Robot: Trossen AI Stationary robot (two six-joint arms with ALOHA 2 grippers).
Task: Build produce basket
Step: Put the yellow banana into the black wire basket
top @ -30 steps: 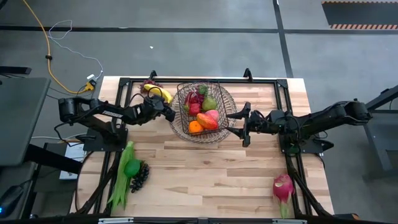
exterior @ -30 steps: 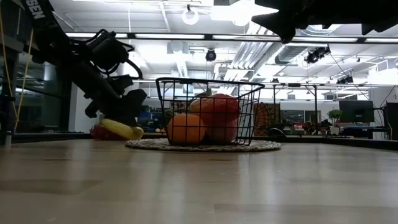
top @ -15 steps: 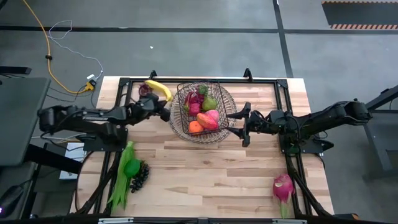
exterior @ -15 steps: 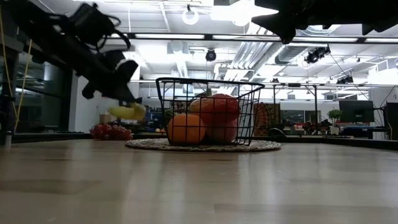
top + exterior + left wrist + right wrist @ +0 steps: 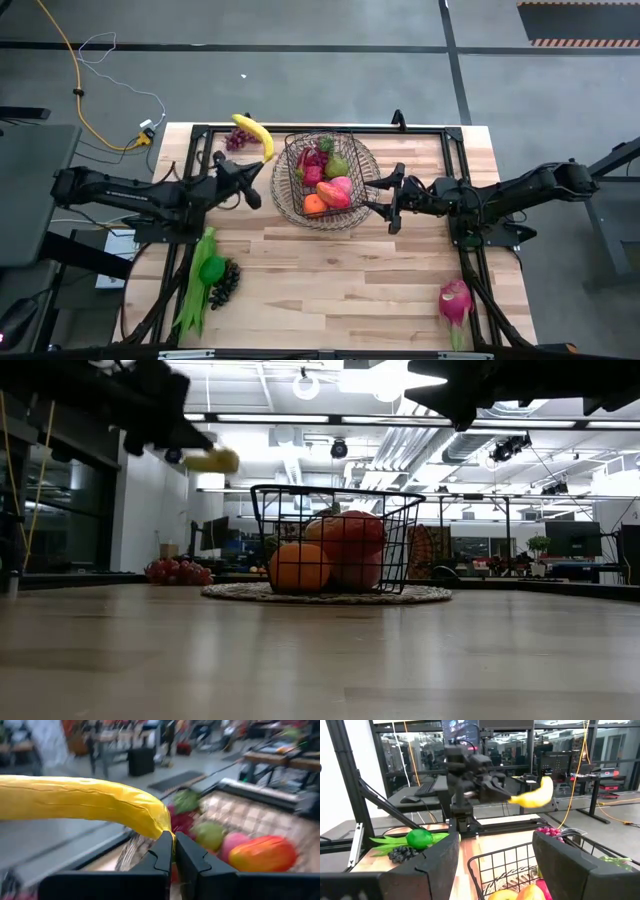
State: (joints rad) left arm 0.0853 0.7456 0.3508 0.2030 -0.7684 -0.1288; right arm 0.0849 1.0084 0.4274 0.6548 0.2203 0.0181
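The yellow banana (image 5: 254, 136) hangs in the air left of the dark wire basket (image 5: 352, 140), higher than its rim in the low view (image 5: 213, 460). My left gripper (image 5: 174, 839) is shut on it. The basket stands on a round wicker tray (image 5: 372, 158) and holds an orange (image 5: 314, 203), a red-yellow fruit (image 5: 336, 192), a pear (image 5: 337, 164) and red pieces. My right gripper (image 5: 393, 200) is open and level beside the basket's right side, apart from it; its wide fingers frame the basket's rim (image 5: 506, 856) in the right wrist view. My left gripper pinches one tapered end of the banana (image 5: 161, 822) between its two fingertips (image 5: 164, 851). The arm reaches in from the table's left. The banana is lifted clear of the table and sticks out sideways from the fingers, toward the far edge (image 5: 240, 121).
Purple grapes (image 5: 234, 140) lie near the table's far left corner. Long green beans (image 5: 196, 285), a green round fruit (image 5: 211, 268) and dark grapes (image 5: 226, 284) lie at the near left. A pink dragon fruit (image 5: 455, 300) lies at the near right. Bare wood lies in front of the basket.
My left gripper has risen with the banana. The banana lay on the table beside the purple grapes a second ago; it now hangs clear above the height of the basket's rim. The grapes stayed where they were.
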